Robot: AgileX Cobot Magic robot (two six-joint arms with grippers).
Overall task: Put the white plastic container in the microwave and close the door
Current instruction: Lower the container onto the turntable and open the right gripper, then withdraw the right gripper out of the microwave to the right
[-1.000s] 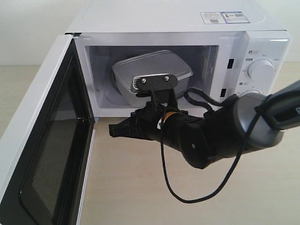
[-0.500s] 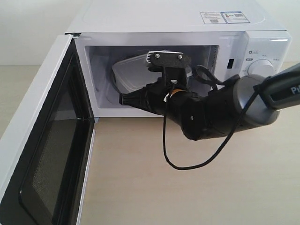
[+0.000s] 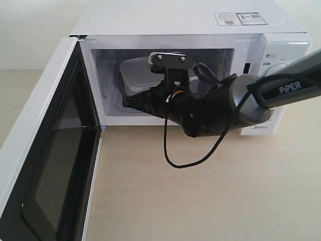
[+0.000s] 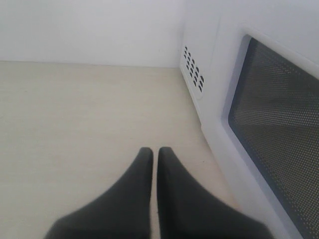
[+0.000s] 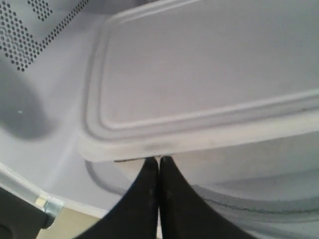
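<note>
Pale table [image 3: 210,201], faint wood grain, matt, taking up the near and right part of the exterior view. Bears the microwave [image 3: 175,20] directly: white, set at the far side, front turned toward the camera. Door [image 3: 45,150] swung wide to the left, standing over the table's left part; impossible to tell whether its lower edge touches the wood. Same pale wood in the left wrist view, running up to the microwave's vented side and back to a white wall [image 4: 89,30].
</note>
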